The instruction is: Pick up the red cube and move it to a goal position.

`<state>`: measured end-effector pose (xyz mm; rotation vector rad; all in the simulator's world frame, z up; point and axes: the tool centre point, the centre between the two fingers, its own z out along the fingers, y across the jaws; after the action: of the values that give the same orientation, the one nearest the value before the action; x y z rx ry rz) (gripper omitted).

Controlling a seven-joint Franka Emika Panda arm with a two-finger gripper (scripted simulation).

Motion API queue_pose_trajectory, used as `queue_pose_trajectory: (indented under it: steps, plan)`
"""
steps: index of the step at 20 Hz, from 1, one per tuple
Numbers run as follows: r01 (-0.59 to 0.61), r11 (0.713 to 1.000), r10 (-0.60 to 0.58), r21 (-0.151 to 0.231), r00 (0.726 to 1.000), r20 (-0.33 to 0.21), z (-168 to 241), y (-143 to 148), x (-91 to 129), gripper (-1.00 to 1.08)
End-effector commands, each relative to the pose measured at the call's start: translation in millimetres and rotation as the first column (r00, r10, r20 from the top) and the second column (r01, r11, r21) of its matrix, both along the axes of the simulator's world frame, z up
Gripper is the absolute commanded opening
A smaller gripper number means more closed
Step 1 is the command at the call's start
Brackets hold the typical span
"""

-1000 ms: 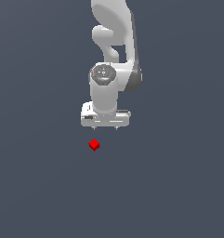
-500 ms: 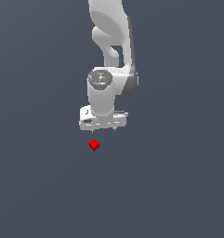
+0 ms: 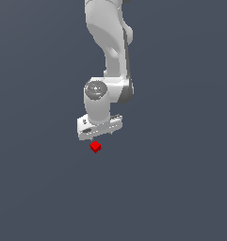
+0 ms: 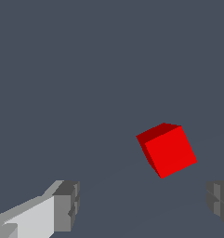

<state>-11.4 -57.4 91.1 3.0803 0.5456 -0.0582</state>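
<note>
The red cube (image 3: 95,147) is a tiny plain block lying on the dark grey floor. My white gripper (image 3: 101,135) hangs just above it, with the arm rising behind. In the wrist view the red cube (image 4: 167,149) lies ahead of the gap between my two fingers, nearer one of them, and touches neither. One grey fingertip (image 4: 67,206) and the other (image 4: 219,201) stand wide apart, so the gripper (image 4: 142,204) is open with nothing in it.
A flat, uniform dark grey floor (image 3: 181,188) surrounds the cube on all sides. No other object shows in either view.
The gripper has come down and shifted slightly toward the exterior view's left, ending close above the cube. The cube has not moved.
</note>
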Motion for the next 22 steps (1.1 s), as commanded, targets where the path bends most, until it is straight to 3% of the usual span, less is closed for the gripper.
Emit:
queue_pose_trajectory:
  steps: [1, 12, 22]
  plan:
    - [-0.062, 0.998, 0.062, 0.004, 0.998, 0.005, -10, -5, 2, 1.00]
    - [-0.312, 0.950, 0.312, 0.016, 0.950, 0.025, -51, -25, 14, 1.00]
    - [-0.422, 0.906, 0.421, 0.019, 0.906, 0.034, -70, -33, 23, 1.00]
